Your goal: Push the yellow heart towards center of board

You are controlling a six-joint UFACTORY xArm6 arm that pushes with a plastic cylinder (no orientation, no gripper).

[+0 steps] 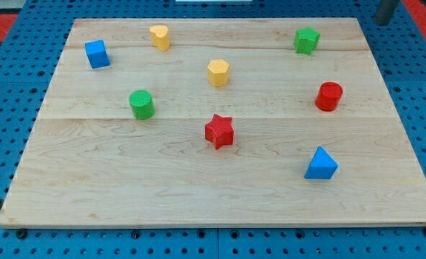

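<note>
The yellow heart (160, 37) stands near the board's top edge, left of the middle. My tip (382, 23) shows at the view's top right corner, just off the board's top right corner. It is far to the right of the yellow heart and touches no block. The block closest to it is the green star (306, 40).
On the wooden board (213, 194): a yellow hexagon (218, 73) near the centre, a red star (219, 131) below it, a green cylinder (142, 104), a blue cube (97, 54) at top left, a red cylinder (329, 96) and a blue triangle (321, 164) on the right.
</note>
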